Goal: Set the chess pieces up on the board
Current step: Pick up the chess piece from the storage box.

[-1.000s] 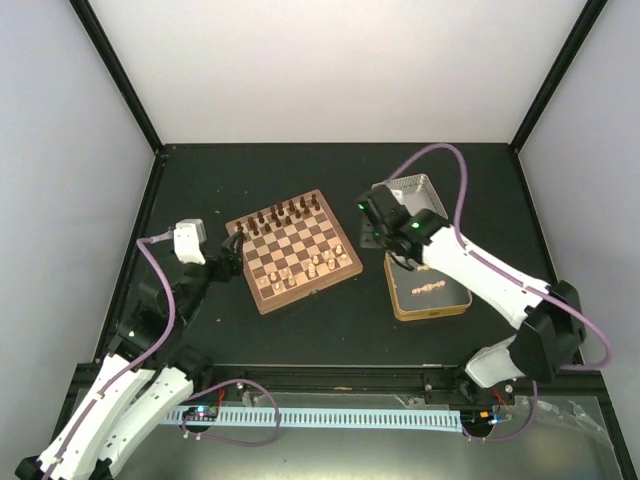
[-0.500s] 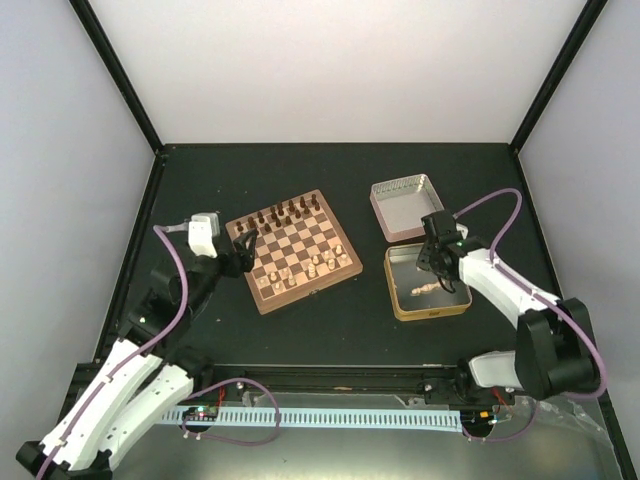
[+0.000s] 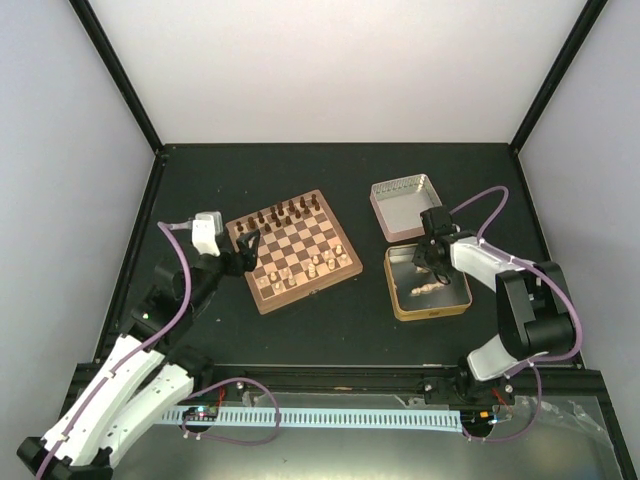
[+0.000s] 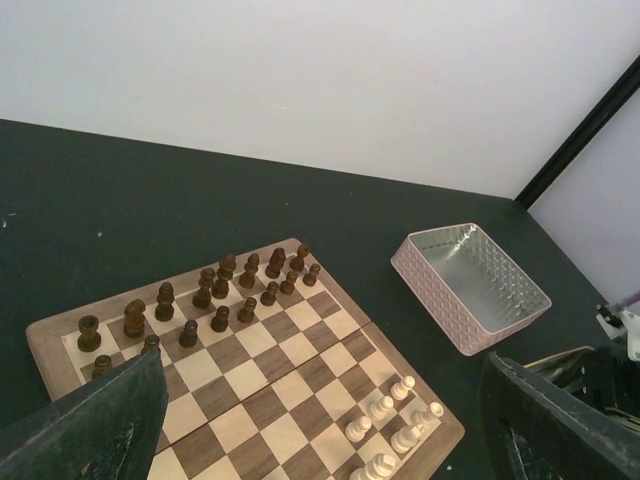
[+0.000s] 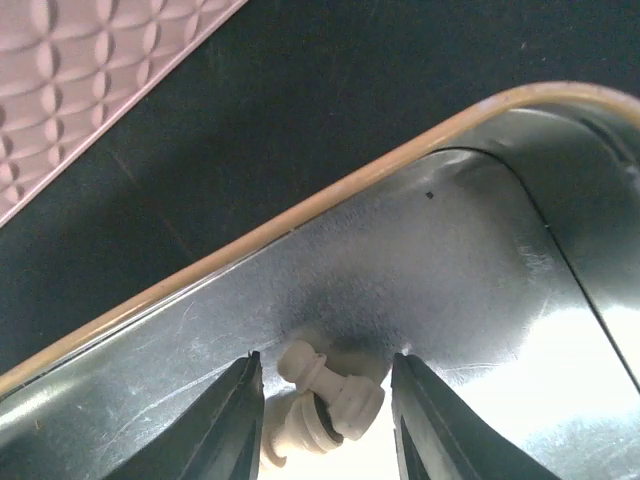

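- from above: the chessboard (image 3: pixel 293 250) sits askew on the black table (image 3: pixel 330 170), left of centre. dark brown pieces (image 3: pixel 280 214) fill its two far rows, but only some pale cream pieces (image 3: pixel 312 266) stand on the near side, so i'd call the setup more than half done.
- a small heap of loose cream pieces (image 3: pixel 425 290) lies in the gold tin (image 3: pixel 391 290) to the right. the pinkish lid (image 3: pixel 405 207) is parked just behind the tin.
- the right claw (image 3: pixel 432 262) is dipped into the tin's far end, most likely to fetch one. the left claw (image 3: pixel 243 250) hangs by the board's left edge, out of the way.
- left wrist: its two fingers (image 4: pixel 100 420) stand far apart at the bottom corners with nothing between them, so it is wide and empty.
- past them the dark men stand upright in tidy rows. the cream ones cluster in the board's near right corner, little turned pegs much smaller than their squares.
- right wrist: the jaws are narrow, one on either side of two cream pieces (image 5: pixel 325 405). they lie on their sides on the tin's shiny floor, close under the curved rim.
- one piece is pale and waisted with a knob at one end, and it nearly fills the gap. whether the pads actually pinch it i can't tell.
- lying flat like that, i reckon it will need turning upright before it can stand on a square.
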Action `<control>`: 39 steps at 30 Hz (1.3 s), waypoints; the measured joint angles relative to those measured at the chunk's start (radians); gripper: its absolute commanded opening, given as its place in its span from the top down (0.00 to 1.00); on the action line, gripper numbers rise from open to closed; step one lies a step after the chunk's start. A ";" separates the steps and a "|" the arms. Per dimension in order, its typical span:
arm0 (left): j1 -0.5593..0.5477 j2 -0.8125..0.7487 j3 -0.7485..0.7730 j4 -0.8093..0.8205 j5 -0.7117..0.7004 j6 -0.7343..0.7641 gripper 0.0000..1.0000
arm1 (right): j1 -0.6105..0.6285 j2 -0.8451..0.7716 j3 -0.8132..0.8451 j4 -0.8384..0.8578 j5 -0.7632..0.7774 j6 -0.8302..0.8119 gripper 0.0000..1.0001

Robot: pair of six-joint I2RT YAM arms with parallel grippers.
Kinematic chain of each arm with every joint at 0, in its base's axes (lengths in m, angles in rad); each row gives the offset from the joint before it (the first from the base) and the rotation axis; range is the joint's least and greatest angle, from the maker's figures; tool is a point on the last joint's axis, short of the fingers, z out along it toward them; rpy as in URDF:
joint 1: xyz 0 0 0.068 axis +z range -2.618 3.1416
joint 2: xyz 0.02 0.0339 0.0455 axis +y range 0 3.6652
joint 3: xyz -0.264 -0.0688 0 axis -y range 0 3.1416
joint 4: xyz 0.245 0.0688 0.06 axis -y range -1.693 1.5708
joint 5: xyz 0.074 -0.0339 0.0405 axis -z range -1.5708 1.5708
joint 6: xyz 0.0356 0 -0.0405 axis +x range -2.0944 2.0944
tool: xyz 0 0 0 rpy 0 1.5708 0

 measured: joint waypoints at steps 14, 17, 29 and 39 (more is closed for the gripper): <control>0.000 0.028 0.000 0.022 0.014 -0.011 0.14 | 0.000 0.040 -0.001 0.017 -0.042 -0.005 0.65; 0.000 0.028 0.000 0.022 0.014 -0.012 0.14 | 0.000 0.042 -0.001 0.018 -0.041 -0.007 0.69; 0.000 0.031 0.000 0.031 0.046 -0.014 0.14 | -0.001 0.016 -0.018 0.035 -0.077 -0.011 0.83; 0.000 0.108 0.000 0.120 0.270 -0.038 0.14 | -0.001 -0.152 -0.086 0.096 -0.153 -0.034 0.83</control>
